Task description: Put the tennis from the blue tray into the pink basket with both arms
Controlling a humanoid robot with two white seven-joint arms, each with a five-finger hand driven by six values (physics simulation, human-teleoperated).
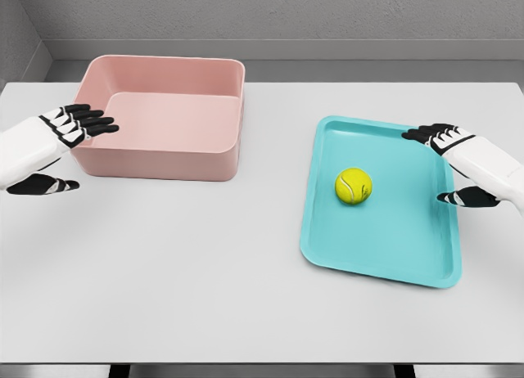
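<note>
A yellow-green tennis ball (353, 186) lies near the middle of the blue tray (385, 247) on the right half of the white table. The pink basket (164, 157) stands at the back left and holds nothing. My right hand (448, 167) hovers over the tray's right edge, fingers spread, about a hand's width right of the ball and holding nothing. My left hand (79, 153) floats at the basket's left wall, fingers extended over its rim, thumb lower down, also holding nothing.
The white table (180, 272) stretches wide in front of both containers. Its front edge runs along the bottom of the view. A grey wall rises behind the table's far edge.
</note>
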